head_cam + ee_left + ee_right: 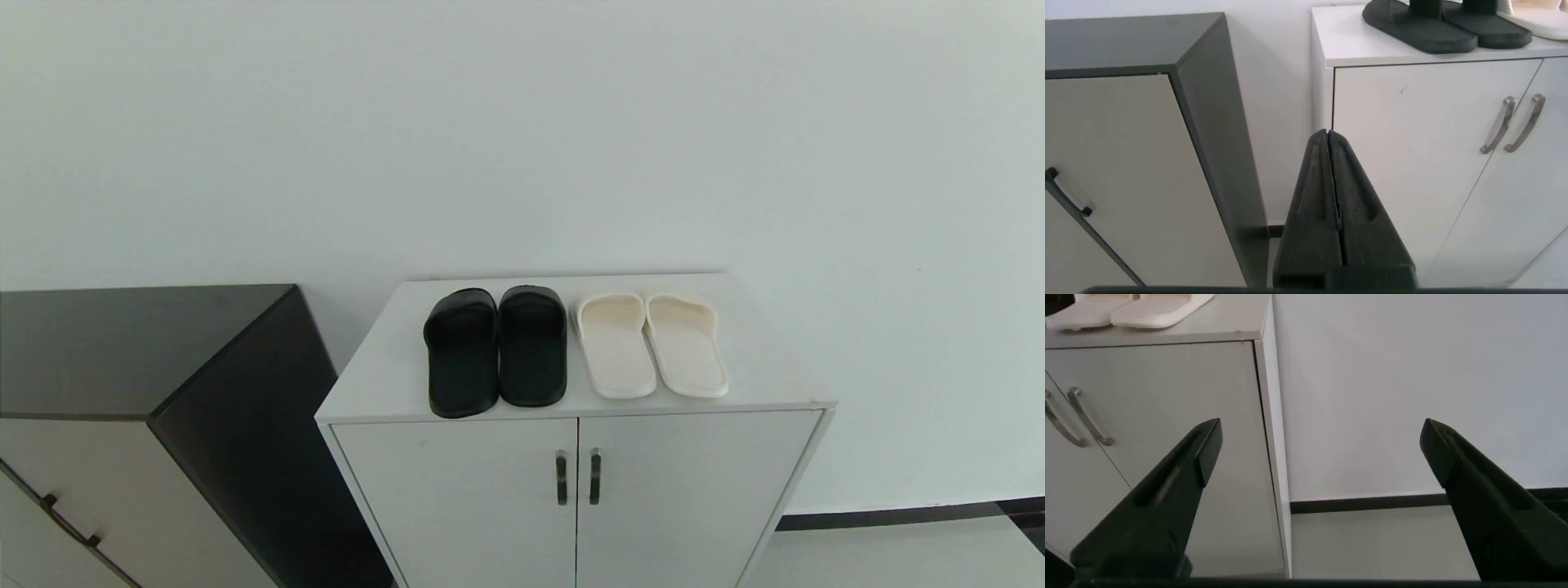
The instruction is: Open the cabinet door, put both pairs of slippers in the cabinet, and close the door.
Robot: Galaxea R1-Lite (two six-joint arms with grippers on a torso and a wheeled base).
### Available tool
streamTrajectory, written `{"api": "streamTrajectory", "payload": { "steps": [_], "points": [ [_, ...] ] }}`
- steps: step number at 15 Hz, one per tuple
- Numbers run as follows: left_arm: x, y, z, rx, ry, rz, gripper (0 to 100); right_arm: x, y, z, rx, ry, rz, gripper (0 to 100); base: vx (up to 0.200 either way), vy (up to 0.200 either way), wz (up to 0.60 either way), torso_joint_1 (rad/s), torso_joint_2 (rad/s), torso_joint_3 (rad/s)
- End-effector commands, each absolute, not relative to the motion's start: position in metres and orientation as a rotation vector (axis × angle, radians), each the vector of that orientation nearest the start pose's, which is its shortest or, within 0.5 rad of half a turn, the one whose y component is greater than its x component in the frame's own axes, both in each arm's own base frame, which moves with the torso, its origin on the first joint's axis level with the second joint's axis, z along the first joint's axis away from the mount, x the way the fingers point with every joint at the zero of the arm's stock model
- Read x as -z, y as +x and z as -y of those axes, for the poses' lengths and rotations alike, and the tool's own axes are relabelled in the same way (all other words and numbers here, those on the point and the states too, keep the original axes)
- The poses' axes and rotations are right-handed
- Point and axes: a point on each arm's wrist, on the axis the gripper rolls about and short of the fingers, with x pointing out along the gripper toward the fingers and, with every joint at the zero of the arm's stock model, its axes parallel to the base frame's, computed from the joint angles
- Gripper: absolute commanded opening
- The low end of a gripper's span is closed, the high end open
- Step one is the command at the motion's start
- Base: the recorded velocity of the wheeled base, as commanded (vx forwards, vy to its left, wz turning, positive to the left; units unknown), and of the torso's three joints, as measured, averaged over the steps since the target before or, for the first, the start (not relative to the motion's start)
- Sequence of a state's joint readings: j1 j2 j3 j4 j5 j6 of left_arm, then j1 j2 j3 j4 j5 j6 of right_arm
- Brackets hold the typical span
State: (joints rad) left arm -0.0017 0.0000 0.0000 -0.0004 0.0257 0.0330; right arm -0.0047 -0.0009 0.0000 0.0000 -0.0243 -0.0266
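Finds cabinet doors (457, 498) shut, handles (562, 477) untouched; black slippers (495, 351) left, white slippers (649, 345) right, on the cabinet top (375, 376). Finds left hand (1328, 140) pressed together, right hand (1320, 433) spread, both short of the doors. Judges door-opening not yet begun: needs a handle gripped and pulled outward.

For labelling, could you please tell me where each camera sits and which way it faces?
Head: high, looking down on the white two-door cabinet, black rubber slippers and cream rubber slippers atop.
Left wrist: low, facing its doors past the shut left pincer.
Right wrist: low, facing its right edge past the open right pincer.
Both wrist views share the metal door handles.
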Motion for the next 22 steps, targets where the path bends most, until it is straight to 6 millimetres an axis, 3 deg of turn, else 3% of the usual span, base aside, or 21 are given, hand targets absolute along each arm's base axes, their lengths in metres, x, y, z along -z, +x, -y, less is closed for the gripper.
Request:
{"api": "streamTrajectory", "payload": {
  "steps": [1, 16, 17, 18, 19, 22],
  "points": [
    [-0.075, -0.023, -0.001, -0.025, 0.032, 0.0, 0, -0.075, -0.023, 0.0, 0.029, -0.028, 0.0, 100, 0.0, 0.0, 0.0, 0.0, 0.0, 0.0],
    [-0.075, -0.023, -0.001, -0.023, 0.031, 0.0, 0, -0.079, -0.023, 0.0, 0.03, -0.075, 0.022, 100, 0.0, 0.0, 0.0, 0.0, 0.0, 0.0],
    [-0.075, -0.023, -0.001, -0.023, 0.031, 0.0, 0, -0.142, -0.039, 0.001, 0.002, 0.035, 0.23, 100, 0.0, 0.0, 0.0, 0.0, 0.0, 0.0],
    [-0.075, -0.023, -0.001, -0.023, 0.031, 0.0, 0, -0.206, -0.051, 0.002, -0.03, 0.181, 0.289, 100, 0.0, 0.0, 0.0, 0.0, 0.0, 0.0],
    [-0.075, -0.023, -0.001, -0.023, 0.031, 0.0, 0, -0.23, -0.042, 0.001, -0.015, 0.16, 0.187, 100, 0.0, 0.0, 0.0, 0.0, 0.0, 0.0],
    [-0.075, -0.023, -0.001, -0.023, 0.031, 0.0, 0, -0.217, -0.007, 0.0, -0.06, 0.078, -0.03, 100, 0.0, 0.0, 0.0, 0.0, 0.0, 0.0]
  ]
}}
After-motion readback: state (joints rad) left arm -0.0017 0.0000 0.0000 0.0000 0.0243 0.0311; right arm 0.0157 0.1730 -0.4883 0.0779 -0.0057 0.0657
